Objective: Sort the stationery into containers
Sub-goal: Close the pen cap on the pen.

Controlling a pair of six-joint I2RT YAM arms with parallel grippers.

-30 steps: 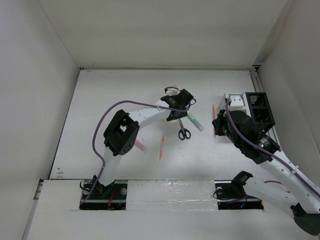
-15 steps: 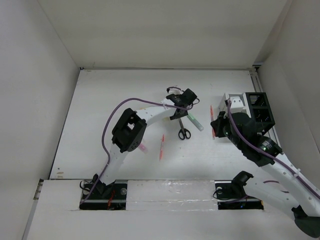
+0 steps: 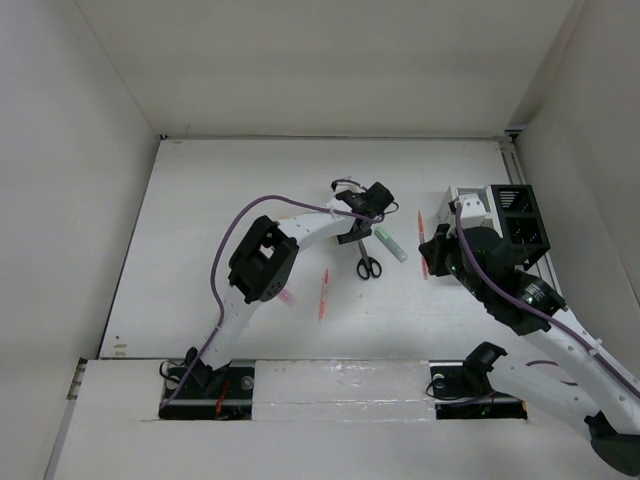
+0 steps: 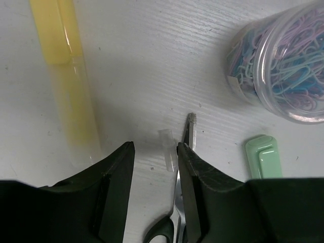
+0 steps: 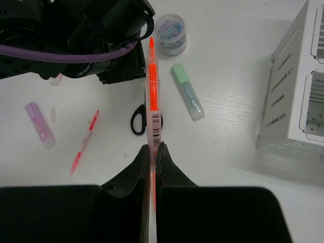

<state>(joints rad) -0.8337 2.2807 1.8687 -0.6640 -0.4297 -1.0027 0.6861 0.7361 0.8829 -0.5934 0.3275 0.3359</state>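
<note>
1. Top external view: the left gripper (image 3: 358, 231) is hanging over the blades of the black-handled scissors (image 3: 368, 266) near the middle of the worktop (image 3: 220, 220). A green highlighter (image 3: 390, 243) is lying just right of the scissors. A loose orange-red pen (image 3: 323, 293) and a purple highlighter (image 3: 286, 297) are lying nearer the arm bases. The right gripper (image 3: 428, 258) is carrying a held orange-red pen (image 3: 421, 232) just left of the white mesh box (image 3: 468, 205). The black mesh box (image 3: 518, 215) is sitting against the white one's right side.
2. Left wrist view: the left gripper (image 4: 155, 152) is standing narrowly parted and gripping nothing. The scissors (image 4: 190, 130) are showing a grey blade tip beside the right finger, with a small clear cap (image 4: 168, 151) lying between the fingers. A yellow highlighter (image 4: 66, 76), the green highlighter (image 4: 263, 154) and a clear tub of pastel paper clips (image 4: 283, 55) are lying around them.
3. Right wrist view: the right gripper (image 5: 153, 148) is pinching the held orange-red pen (image 5: 152, 93) tightly near its barcoded end. The pen is thin and translucent, its pointed tip aiming toward the paper-clip tub (image 5: 170, 34). The scissors (image 5: 136, 120), green highlighter (image 5: 187, 91), purple highlighter (image 5: 39, 124) and loose orange-red pen (image 5: 85, 144) are lying below it, with the white mesh box (image 5: 298, 101) at the right.
</note>
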